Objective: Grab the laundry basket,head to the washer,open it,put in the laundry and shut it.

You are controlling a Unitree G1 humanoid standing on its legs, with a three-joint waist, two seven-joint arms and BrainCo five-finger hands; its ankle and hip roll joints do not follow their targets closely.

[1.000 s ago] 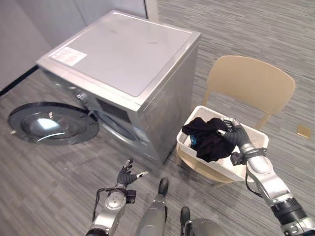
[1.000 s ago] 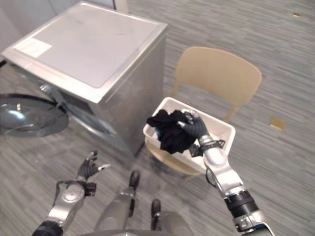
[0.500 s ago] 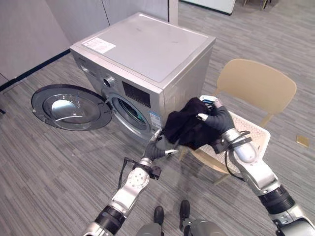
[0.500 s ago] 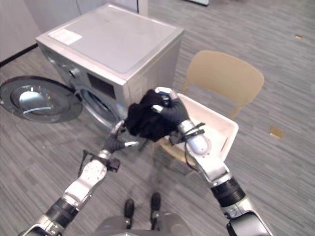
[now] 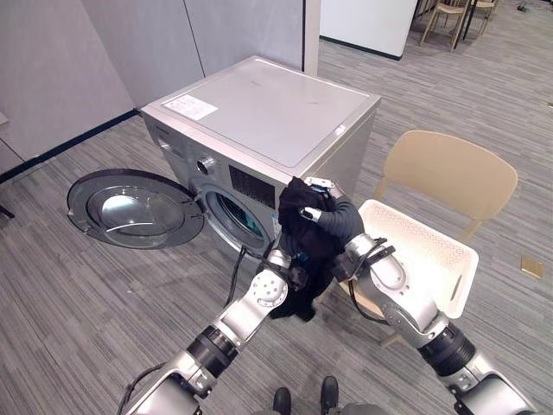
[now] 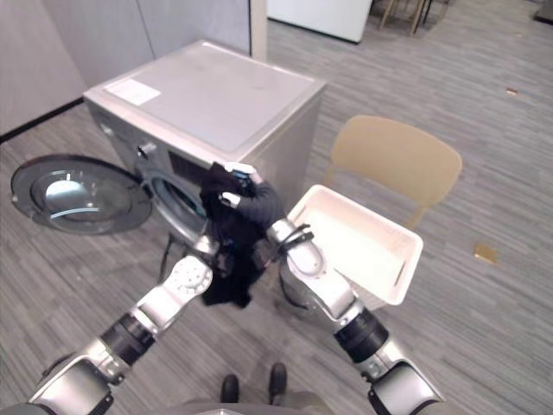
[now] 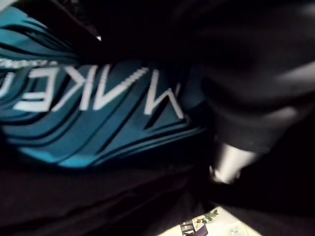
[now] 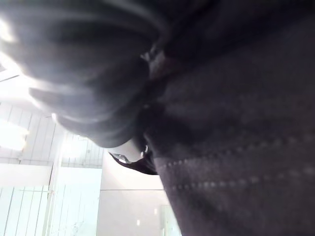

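Observation:
My right hand (image 5: pixel 335 218) is shut on a bundle of black laundry (image 5: pixel 304 255), gripping its top and holding it in the air just in front of the washer's round opening (image 5: pixel 235 223). The cloth hangs down below the hand. My left hand (image 5: pixel 278 275) reaches up from below and sits against the hanging cloth, which shows black with a teal print (image 7: pixel 93 113) in the left wrist view. The silver washer (image 6: pixel 207 95) has its round door (image 5: pixel 134 207) swung wide to the left. The white laundry basket (image 5: pixel 428 259) rests on a tan chair (image 5: pixel 445 173) to the right.
Grey walls stand behind the washer. The open door reaches out low over the striped grey floor at left. A small tan square (image 5: pixel 533 266) lies on the floor at far right. More chairs (image 5: pixel 449 13) stand far back.
The camera has shifted. My right hand lifted the black laundry out of the basket and carried it left to the washer's front. My left hand rose to meet the cloth.

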